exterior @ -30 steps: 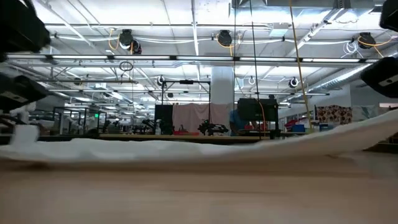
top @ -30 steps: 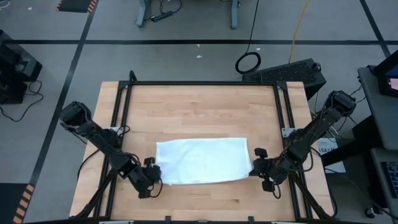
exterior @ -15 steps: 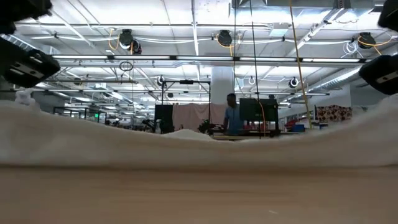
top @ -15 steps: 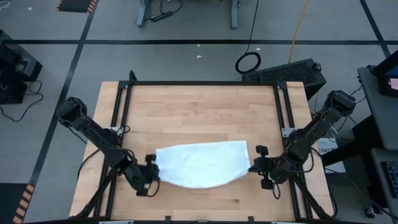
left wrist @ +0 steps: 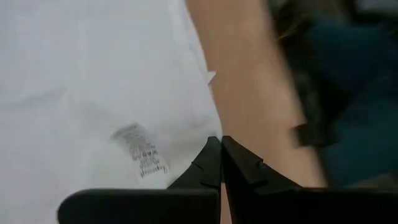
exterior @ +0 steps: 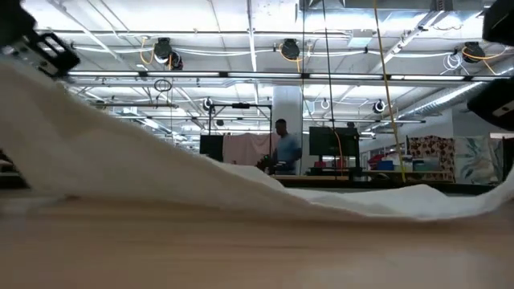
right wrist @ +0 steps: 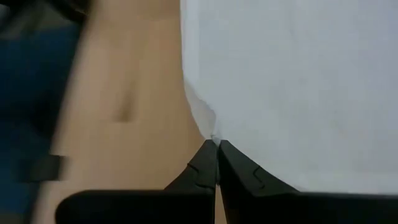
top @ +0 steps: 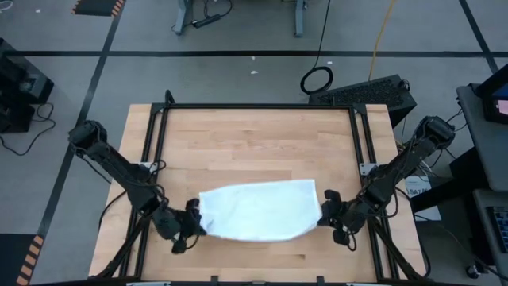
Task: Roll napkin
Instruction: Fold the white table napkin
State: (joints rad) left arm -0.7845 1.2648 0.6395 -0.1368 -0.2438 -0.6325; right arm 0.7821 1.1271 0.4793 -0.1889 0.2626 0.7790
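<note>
Both napkin (top: 255, 210) ends are being pinched by the closed left gripper (top: 193, 217) and right gripper (top: 324, 208); they should be carried level together.

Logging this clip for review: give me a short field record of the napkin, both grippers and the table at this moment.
napkin: white cloth, near edge raised off the table
left gripper: shut on napkin's left corner
right gripper: shut on napkin's right corner
table: wooden top, black frame
background: a person stands far behind the table
</note>
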